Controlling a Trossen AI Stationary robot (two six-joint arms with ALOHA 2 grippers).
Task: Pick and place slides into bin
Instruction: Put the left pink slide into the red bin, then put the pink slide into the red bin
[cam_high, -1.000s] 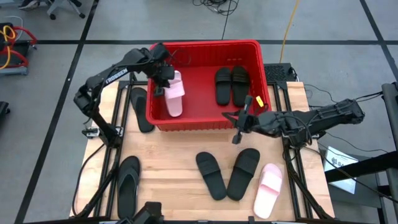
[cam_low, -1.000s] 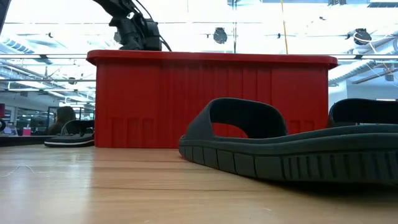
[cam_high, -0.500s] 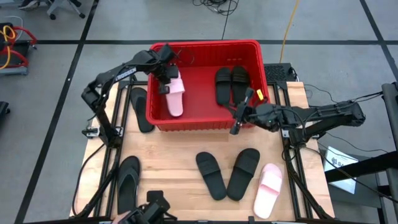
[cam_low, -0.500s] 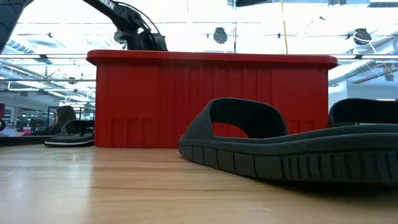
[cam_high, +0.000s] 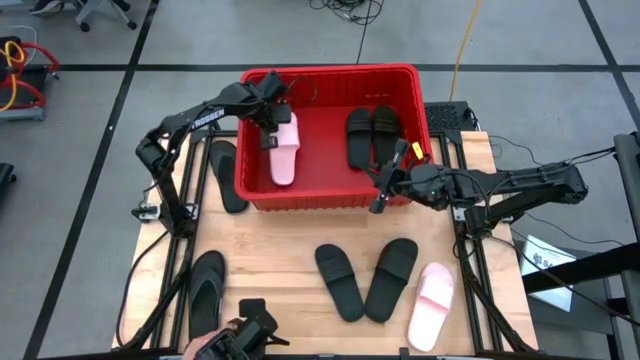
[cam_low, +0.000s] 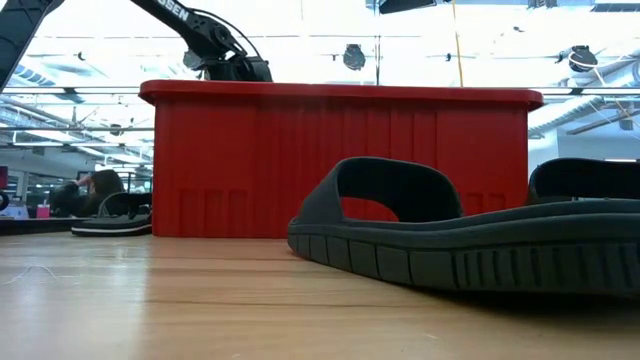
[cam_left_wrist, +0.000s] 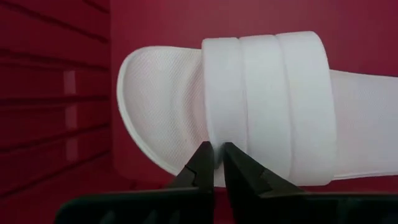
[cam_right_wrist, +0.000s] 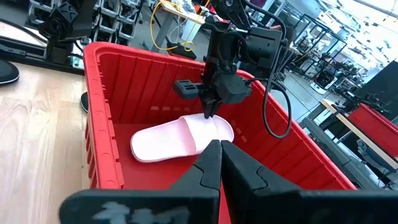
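White letters on the left arm (cam_high: 205, 117), in the upper left of the high view, reading "ROSSEN". More white letters on the same arm (cam_low: 172, 10) at the top left of the low view, cut short, ending in "SSEN". White sheet (cam_high: 540, 254) at the right edge of the high view, print too small to read.

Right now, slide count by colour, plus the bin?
Black slides: 6
Pale pink slides: 2
Red bin: 1
Total: 9
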